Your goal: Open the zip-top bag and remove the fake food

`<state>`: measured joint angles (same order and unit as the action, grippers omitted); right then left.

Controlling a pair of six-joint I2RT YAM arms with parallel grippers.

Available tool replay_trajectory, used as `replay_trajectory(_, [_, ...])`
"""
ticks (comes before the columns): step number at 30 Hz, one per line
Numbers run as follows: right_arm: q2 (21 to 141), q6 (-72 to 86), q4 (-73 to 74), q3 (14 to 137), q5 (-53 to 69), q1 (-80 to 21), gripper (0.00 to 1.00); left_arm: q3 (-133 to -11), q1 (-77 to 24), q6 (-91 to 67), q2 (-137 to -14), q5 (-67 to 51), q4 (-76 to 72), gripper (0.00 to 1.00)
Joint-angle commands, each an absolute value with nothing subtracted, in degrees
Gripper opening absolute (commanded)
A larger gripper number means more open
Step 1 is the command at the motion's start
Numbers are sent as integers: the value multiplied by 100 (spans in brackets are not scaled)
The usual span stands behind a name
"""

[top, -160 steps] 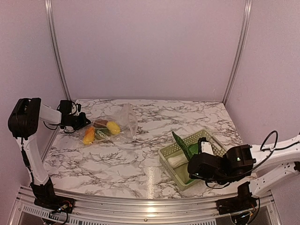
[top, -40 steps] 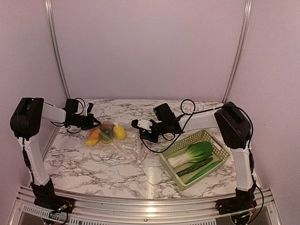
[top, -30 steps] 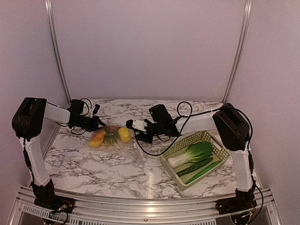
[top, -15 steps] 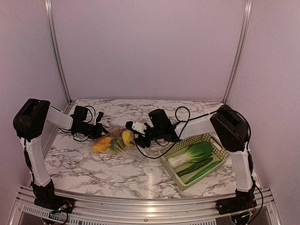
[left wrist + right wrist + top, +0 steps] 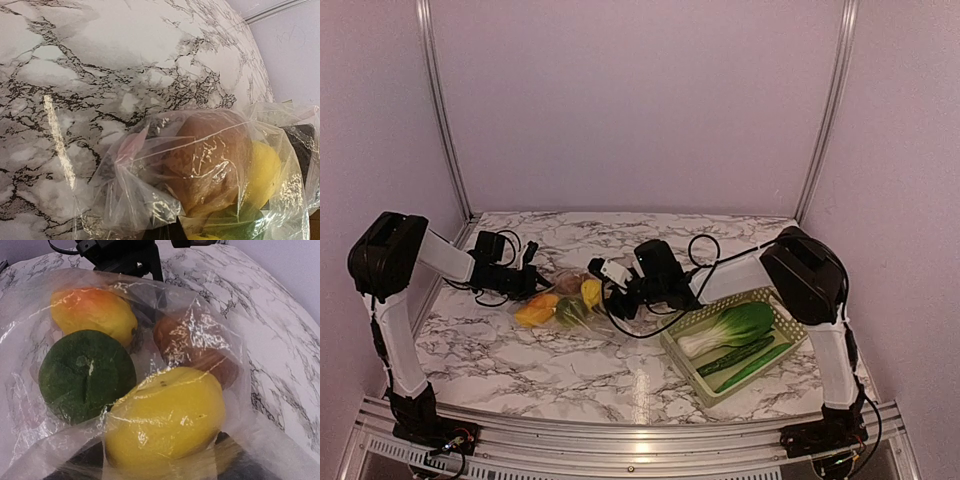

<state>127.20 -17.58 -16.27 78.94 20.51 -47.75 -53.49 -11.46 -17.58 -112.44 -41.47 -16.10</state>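
"On the desk [image 5: 520, 362], left side: what was entered?"

"Item one: left gripper [image 5: 528, 284], pressed together on a fold of the zip-top bag [image 5: 135, 175]. The bag lay left of centre; mouth open or sealed, not discernible. Item two: right gripper [image 5: 605, 296] at the bag's right end, jaws stood spread beside the lemon [image 5: 591, 292]."

"Was the fake food out?"

"Partly, by my reckoning. Bagged: orange-yellow fruit [image 5: 537, 311], round green piece [image 5: 85, 372], brown potato [image 5: 210, 160], lemon. Removed: bok choy [image 5: 735, 325] and cucumber [image 5: 738, 356], in the lattice basket [image 5: 782, 312] at right."

"Surface and room?"

"White marble-patterned top, dark veins; plain lilac walls, metal posts [image 5: 440, 120] at the rear corners."
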Motion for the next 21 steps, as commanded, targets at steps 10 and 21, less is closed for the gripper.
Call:
replay_trajectory(10, [13407, -1370, -1582, 8899, 2053, -4833, 74, -5385, -1239, -1600, -11070, -4227, -1468, 0])
replay_trajectory(21, [12591, -1511, -1523, 8104, 1909, -4832, 37, -5247, -793, -2044, -10905, -3873, -1785, 0])
